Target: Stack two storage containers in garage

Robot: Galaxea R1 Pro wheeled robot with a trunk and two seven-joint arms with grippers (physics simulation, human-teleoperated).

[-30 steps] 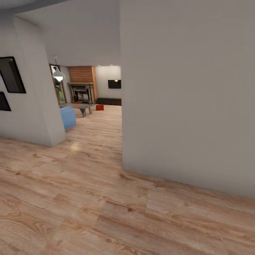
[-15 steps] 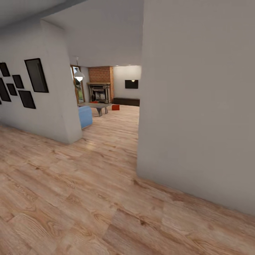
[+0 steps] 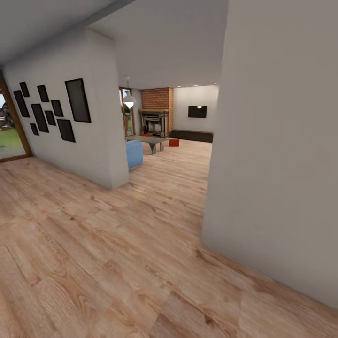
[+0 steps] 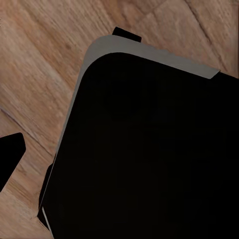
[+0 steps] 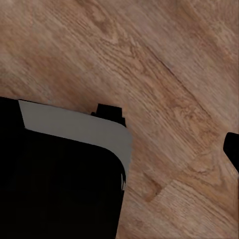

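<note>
- The task is barely begun: nothing is carried, and the robot stands in a hall on the plank floor point(image 3: 117, 263).
- One container point(image 3: 174, 142) sits far off on the living room floor, near the low table point(image 3: 149, 139); a second reddish patch point(image 3: 146, 135) beside the table may be the other.
- Whether either gripper's fingers stand apart or together cannot be told.
- Left: fetching, carrying to the garage, stacking.

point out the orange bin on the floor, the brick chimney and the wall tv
orange bin point(image 3: 174, 142), head view, its front wall.
brick chimney point(image 3: 157, 98), head view, middle of the brick face.
wall tv point(image 3: 197, 111), head view, centre of the screen.
</note>
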